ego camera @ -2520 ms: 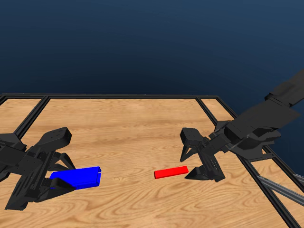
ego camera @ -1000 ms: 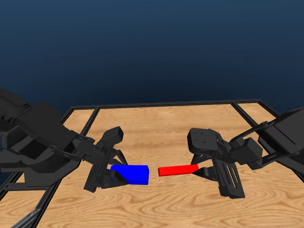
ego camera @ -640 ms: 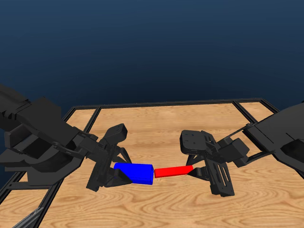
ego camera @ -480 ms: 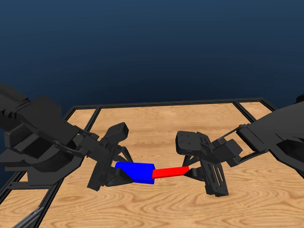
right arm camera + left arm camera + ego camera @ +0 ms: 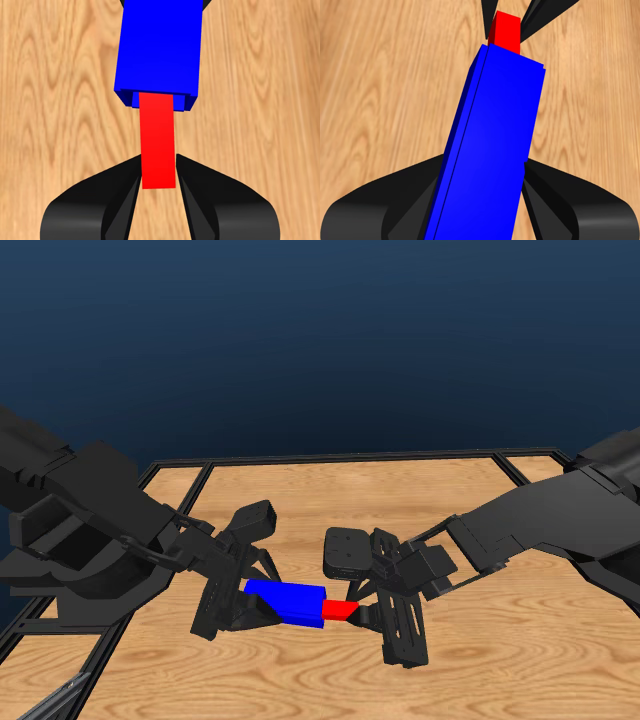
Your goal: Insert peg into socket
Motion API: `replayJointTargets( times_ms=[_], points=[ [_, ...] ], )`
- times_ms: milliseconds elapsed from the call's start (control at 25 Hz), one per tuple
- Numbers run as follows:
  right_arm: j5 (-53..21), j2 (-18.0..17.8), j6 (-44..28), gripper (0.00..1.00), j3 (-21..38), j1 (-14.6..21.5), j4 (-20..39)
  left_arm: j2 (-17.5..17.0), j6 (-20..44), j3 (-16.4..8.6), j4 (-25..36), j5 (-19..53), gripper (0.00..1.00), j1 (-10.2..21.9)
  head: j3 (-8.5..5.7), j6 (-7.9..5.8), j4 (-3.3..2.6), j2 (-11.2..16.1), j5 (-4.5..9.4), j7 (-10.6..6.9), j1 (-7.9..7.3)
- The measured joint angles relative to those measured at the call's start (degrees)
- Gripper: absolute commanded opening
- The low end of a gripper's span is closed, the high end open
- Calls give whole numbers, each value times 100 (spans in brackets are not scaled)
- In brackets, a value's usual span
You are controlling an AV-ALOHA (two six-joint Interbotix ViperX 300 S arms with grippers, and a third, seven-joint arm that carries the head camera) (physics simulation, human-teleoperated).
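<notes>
Peg point(image 5: 339, 610) sits partly inside the socket point(image 5: 287, 602), only a short red end showing, low centre of the head frame above the worktop point(image 5: 330, 495). Left end effector point(image 5: 243, 600) pinches the socket; right end effector point(image 5: 364, 612) pinches the peg.

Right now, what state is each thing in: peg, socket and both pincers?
Peg: red bar, held off the table, its front end inside the socket's opening, the rest still outside.
Socket: blue block, held off the table, peg partly in it.
Left pincer: shut on the socket.
Right pincer: shut on the peg's rear end.
</notes>
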State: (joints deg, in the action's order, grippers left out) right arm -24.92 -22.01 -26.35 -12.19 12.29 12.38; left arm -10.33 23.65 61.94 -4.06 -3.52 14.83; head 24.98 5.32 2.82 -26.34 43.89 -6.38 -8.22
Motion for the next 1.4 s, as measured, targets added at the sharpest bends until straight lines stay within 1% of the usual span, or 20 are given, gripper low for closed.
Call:
replayJointTargets(
  times_ms=[160, 320, 440, 480, 520, 640, 720, 1000, 1040, 1240, 1400],
  points=[
    [12, -352, 316, 0, 636, -78, -132, 112, 57, 1, -90, -155, 0, 35, 0, 2, -3, 14, -10, 35, 21],
    [-104, -668, 586, 0, 1009, -78, -303, 185, 56, 68, -137, -73, 0, 177, 0, 14, -3, 38, -21, 62, 36],
    [-157, -808, 700, 0, 1164, -80, -393, 236, 65, 119, -170, -89, 0, 245, 0, 25, -2, 46, -31, 82, 43],
    [-145, -816, 741, 33, 1169, -87, -432, 241, 72, 129, -178, -105, 0, 253, 0, 27, -1, 47, -34, 88, 44],
    [-133, -817, 765, 100, 1167, -92, -472, 241, 87, 131, -191, -113, 0, 254, 0, 29, -1, 47, -36, 96, 46],
    [-56, -811, 759, 100, 1088, -97, -593, 255, 129, 135, -217, -118, 0, 241, 0, 39, -1, 47, -45, 113, 55],
    [77, -759, 726, 100, 939, -94, -694, 259, 166, 120, -215, -139, 0, 175, 0, 44, -2, 47, -54, 125, 63],
    [497, -354, 497, 100, 205, -153, -814, 259, 184, 77, -180, -288, 0, 71, 0, 53, -4, 47, -65, 165, 87],
    [543, -318, 474, 0, 153, -158, -809, 259, 182, 77, -174, -300, 0, 66, 0, 54, -4, 47, -65, 169, 89],
    [718, -285, 454, 0, 94, -150, -737, 259, 158, 64, -194, -346, 0, 48, 0, 55, -2, 47, -58, 185, 89],
    [796, -315, 495, 0, 220, -142, -700, 259, 144, 63, -203, -375, 0, 35, 0, 54, 6, 47, -52, 203, 68]
  ],
)
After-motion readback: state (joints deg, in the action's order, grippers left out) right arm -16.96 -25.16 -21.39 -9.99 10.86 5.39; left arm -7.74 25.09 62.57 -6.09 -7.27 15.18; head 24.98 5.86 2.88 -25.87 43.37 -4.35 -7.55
